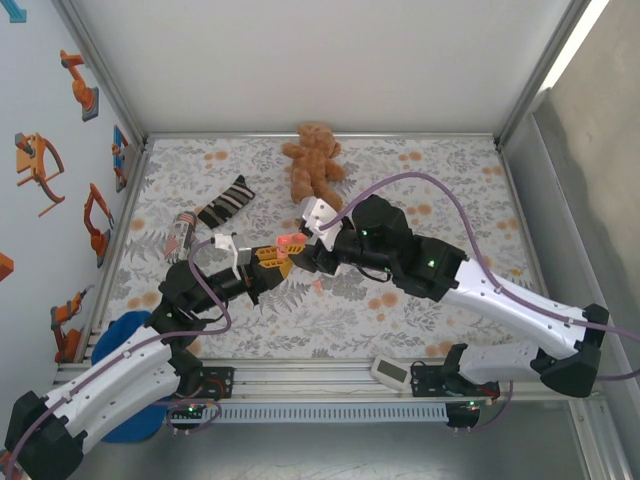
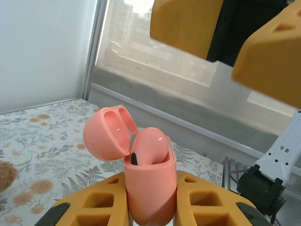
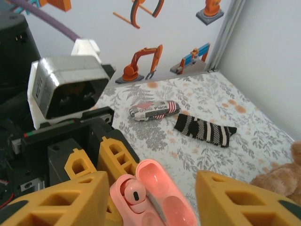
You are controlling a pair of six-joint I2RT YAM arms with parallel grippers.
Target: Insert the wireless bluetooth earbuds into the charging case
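The salmon-pink charging case (image 2: 149, 188) stands upright with its lid (image 2: 106, 133) hinged open, and my left gripper (image 2: 150, 197) is shut on its body. One salmon-pink earbud (image 2: 150, 146) sits in a socket, its rounded head sticking up above the rim. From the right wrist the same earbud (image 3: 134, 193) shows in the case (image 3: 162, 200); the socket beside it looks empty. My right gripper (image 3: 150, 188) hovers open just above the case, a finger on either side, touching nothing. In the top view both grippers meet mid-mat at the case (image 1: 291, 242). A tiny pink speck (image 1: 318, 285) lies on the mat below them.
A teddy bear (image 1: 312, 160) lies at the back of the mat. To the left are a striped sock (image 3: 204, 128) and a printed pouch (image 3: 154, 109). A white device (image 1: 390, 370) rests on the front rail, and a blue object (image 1: 125, 335) sits front left.
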